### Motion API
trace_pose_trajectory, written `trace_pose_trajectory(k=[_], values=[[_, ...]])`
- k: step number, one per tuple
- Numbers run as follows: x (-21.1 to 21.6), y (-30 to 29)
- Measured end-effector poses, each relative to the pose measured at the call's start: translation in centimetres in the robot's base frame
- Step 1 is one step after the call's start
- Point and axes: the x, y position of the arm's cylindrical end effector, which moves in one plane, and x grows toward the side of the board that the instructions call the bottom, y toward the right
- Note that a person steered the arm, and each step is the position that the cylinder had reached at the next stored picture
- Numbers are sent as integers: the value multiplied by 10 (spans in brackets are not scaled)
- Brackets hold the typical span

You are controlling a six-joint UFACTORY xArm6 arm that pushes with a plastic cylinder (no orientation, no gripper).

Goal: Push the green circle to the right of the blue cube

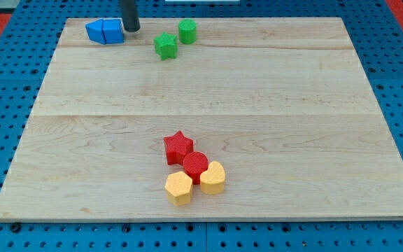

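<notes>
The green circle (187,31) stands near the view's top, right of centre-left. A green star (165,45) lies just below and to its left. Two blue blocks sit joined at the top left: a blue cube (112,31) on the right and a blue wedge-like block (96,31) on the left. My tip (131,29) is at the cube's right edge, between the cube and the green star, left of the green circle.
A red star (178,146), a red circle (195,166), a yellow hexagon (179,187) and a yellow rounded block (213,177) cluster near the bottom centre. The wooden board (292,126) lies on a blue pegboard.
</notes>
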Motion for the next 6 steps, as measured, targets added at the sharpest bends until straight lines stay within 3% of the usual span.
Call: trace_pose_trajectory(k=[1,2,4,5,6], values=[[-9,47],[-6,162],[52,147],[45,63],[35,65]])
